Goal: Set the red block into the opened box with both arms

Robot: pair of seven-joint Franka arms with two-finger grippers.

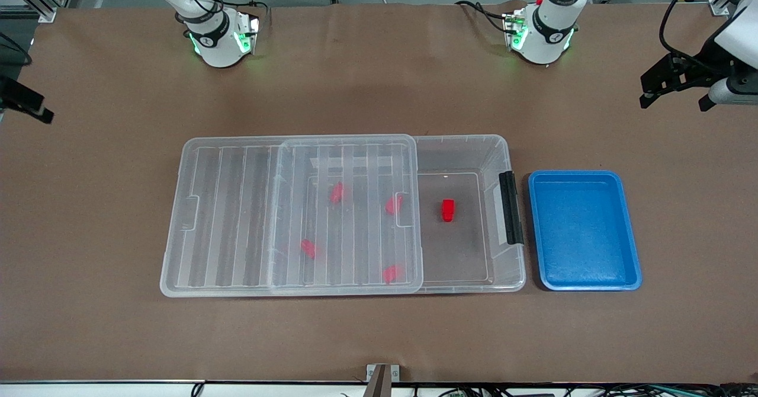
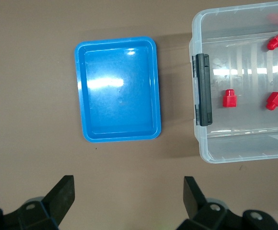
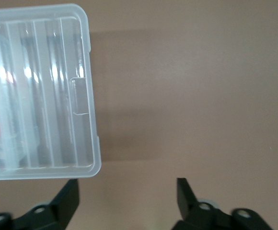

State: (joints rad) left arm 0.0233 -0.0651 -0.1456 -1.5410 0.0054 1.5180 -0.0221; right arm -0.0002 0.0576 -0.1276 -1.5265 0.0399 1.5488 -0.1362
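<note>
The red block (image 1: pixel 448 210) (image 2: pixel 229 98) lies on the floor of the clear box (image 1: pixel 510 148) (image 2: pixel 200 139), in the uncovered part near the black latch (image 1: pixel 510 207) (image 2: pixel 202 88). The ribbed lid (image 1: pixel 237 219) (image 3: pixel 38 96) rests on the box, slid toward the right arm's end. Several similar red pieces (image 1: pixel 337 192) (image 2: pixel 275 100) lie under it. My left gripper (image 1: pixel 675 99) (image 2: pixel 127 191) hangs open over bare table at the left arm's end, holding nothing. Over bare table at the right arm's end, beside the lid's edge, my right gripper (image 1: pixel 26 103) (image 3: pixel 127 191) is open and holds nothing.
An empty blue tray (image 1: pixel 583 230) (image 2: pixel 118 91) sits beside the box's latch end, toward the left arm's end. The two arm bases (image 1: pixel 222 38) (image 1: pixel 542 35) stand along the table's edge farthest from the front camera. Brown tabletop surrounds the box.
</note>
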